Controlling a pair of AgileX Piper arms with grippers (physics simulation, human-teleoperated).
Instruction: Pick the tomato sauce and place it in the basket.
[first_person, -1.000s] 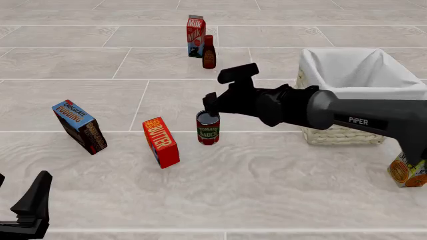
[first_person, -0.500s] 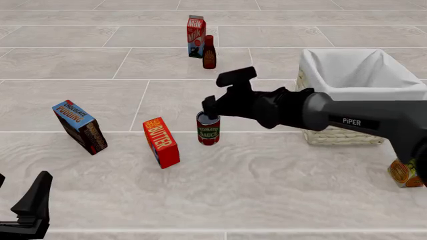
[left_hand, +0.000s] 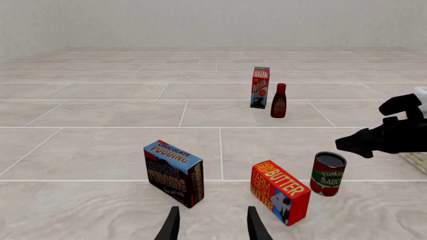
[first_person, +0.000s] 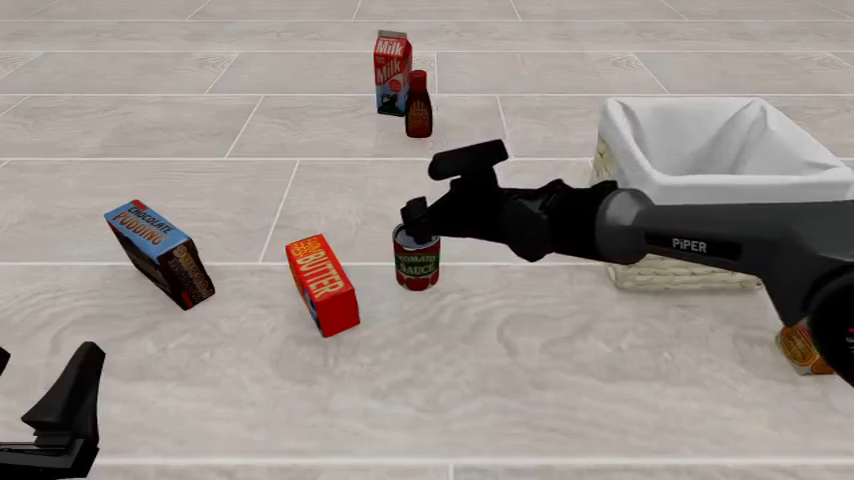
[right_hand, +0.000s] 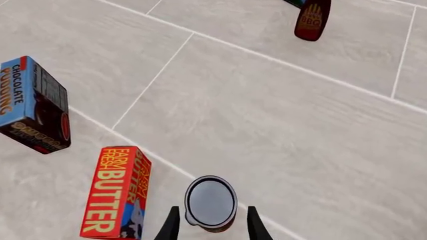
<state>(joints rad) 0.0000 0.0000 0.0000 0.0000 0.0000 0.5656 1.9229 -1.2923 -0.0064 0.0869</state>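
Tomato sauce (first_person: 416, 262) top partly hidden behind right claw (first_person: 424, 200).

upright red-labelled tomato sauce (first_person: 416, 262) can on the floor, well left of the white-lined wicker basket (first_person: 721, 160)

Right arm reaches in from the frame's right edge to centre, right end effector (first_person: 430, 190) fingers spread apart, angled down. Left end effector (first_person: 60, 415) parked at lower left corner, fingers (left_hand: 171, 226) parted, idle.
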